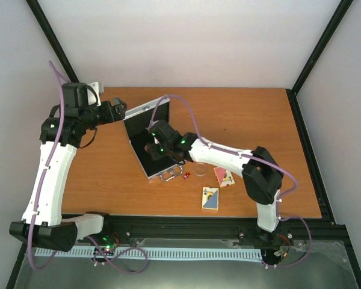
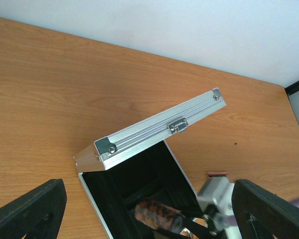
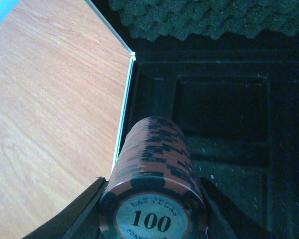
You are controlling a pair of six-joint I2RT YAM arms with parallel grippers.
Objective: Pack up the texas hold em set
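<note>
**Wood-grain tabletop, silver case open, chips held over the lining**

Orange-brown wood laminate is seen across the table [image 1: 259,120], with pale walls behind it. The ribbed silver aluminium case [image 1: 138,135] is laid open left of centre. Its lid [image 2: 154,130] is propped up at a slant, and a small metal latch [image 2: 178,125] is visible on the lid's edge. Dark egg-crate foam [image 3: 204,17] is seen inside the lid, and the base is lined in black with rectangular recesses. The handle [image 1: 167,177] is pointed toward the near edge.

The right gripper [image 1: 151,147] is clenched on the chip stack [image 3: 152,169], one finger on each side of the roll. The stack is held on its side over the black recesses. The chips are reddish-brown with dark edge stripes, and the end face is marked "LAS VEGAS 100". Whether the chips are touching the lining cannot be told.

The left gripper [image 1: 119,111] is spread wide beside the lid's far-left corner, and nothing is gripped by it.

Outside the case, just right of the handle, the red dice [image 1: 186,175] and the clear disc [image 1: 200,169] are lying on the wood. The red card pack [image 1: 224,176] is found further right, with the blue-yellow card pack [image 1: 210,198] nearer the table's front edge.
</note>
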